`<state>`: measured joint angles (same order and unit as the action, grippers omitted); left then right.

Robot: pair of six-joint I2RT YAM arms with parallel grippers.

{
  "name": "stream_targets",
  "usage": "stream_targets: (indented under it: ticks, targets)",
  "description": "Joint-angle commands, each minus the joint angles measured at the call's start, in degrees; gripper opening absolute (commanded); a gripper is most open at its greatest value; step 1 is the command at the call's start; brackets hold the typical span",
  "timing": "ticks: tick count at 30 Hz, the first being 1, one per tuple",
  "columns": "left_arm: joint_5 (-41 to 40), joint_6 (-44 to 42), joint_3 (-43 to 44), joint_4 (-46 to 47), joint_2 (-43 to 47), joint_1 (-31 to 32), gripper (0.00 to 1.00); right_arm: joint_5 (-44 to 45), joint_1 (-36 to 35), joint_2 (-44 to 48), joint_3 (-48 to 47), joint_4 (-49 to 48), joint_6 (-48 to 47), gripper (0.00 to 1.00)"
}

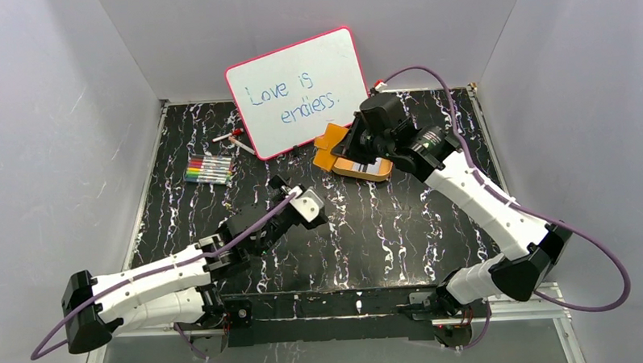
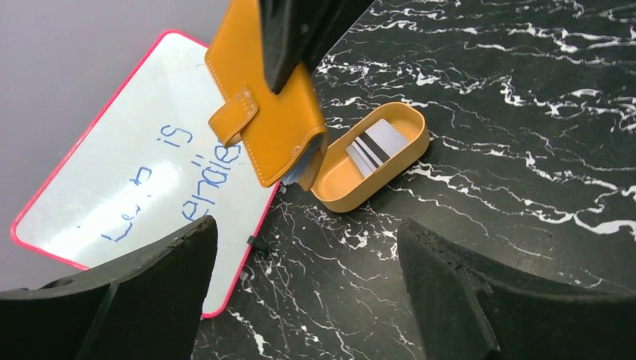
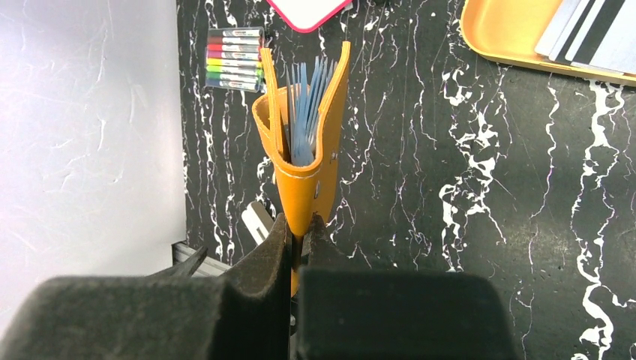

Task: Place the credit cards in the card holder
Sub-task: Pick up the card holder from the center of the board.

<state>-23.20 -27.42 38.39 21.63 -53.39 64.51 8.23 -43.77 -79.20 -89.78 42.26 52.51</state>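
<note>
The credit cards [image 2: 375,145] lie stacked flat in the orange tray [image 2: 341,196], slightly right of the middle of the bench [image 2: 525,112]. Their long axis runs across the tray's width. Just left of the tray hangs the card holder [image 2: 264,120], lifted off the bench, its clear sleeves fanned at the lower edge close over the tray's left end; whether it touches the rim I cannot tell. The right claw [image 3: 298,225] is clamped tight on the holder's folded spine, so that arm, though nearest the cards, is occupied. The left claw [image 2: 304,240] is empty with its jaws spread wide, nearer and to the left. From it the cards lie farther off and to the right, beyond the holder, so the pick likely falls to this arm. The whiteboard [image 2: 112,172] leans behind.
</note>
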Motion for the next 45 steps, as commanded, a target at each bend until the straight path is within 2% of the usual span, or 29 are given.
stream_targets:
  ticks: [1, 5, 10, 13, 18, 23, 26, 28, 29, 45]
  targets:
    - [2.84, -6.31, 2.92, -1.43, -1.96, 0.43, 0.87, 1.05, 0.01, -0.87, -2.84, -1.99, -0.11, 0.0]
    - [1.56, -7.21, 3.79, 3.67, -6.15, 0.62, 0.86, 1.05, -0.01, -1.63, -3.41, -1.99, -0.11, 0.0]
    - [-5.33, -11.15, 3.89, 13.06, -12.12, 0.78, 0.83, 1.05, -0.01, -1.79, -3.58, -1.99, -0.11, 0.0]
    - [-7.86, -13.5, 4.0, 17.74, -14.27, 0.81, 0.78, 1.05, 0.01, -1.77, -3.12, -1.99, -0.11, 0.0]
    - [-8.51, -13.97, 5.93, 19.85, -16.93, 0.79, 0.67, 1.05, -0.05, -1.88, -2.7, -1.99, -0.11, 0.0]
    - [-9.34, -14.0, 7.92, 21.15, -19.33, 0.79, 0.44, 1.05, -0.02, -1.92, -2.43, -1.99, -0.11, 0.0]
    - [-10.86, -14.83, 8.53, 21.59, -20.79, 0.76, 0.23, 1.05, -0.03, -1.79, -2.4, -1.99, -0.11, 0.0]
    - [-11.87, -15.68, 8.35, 22.39, -21.75, 0.7, 0.03, 1.05, -0.06, -1.68, -2.42, -1.99, -0.11, 0.0]
    - [-12.11, -15.85, 8.14, 22.68, -21.98, 0.7, 0.0, 1.05, -0.04, -1.64, -2.42, -1.99, -0.11, 0.0]
    - [-12.12, -13.03, 4.75, 26.51, -19.55, -0.28, 0.0, 1.05, 0.06, 1.11, -1.91, -1.99, -0.11, 0.0]
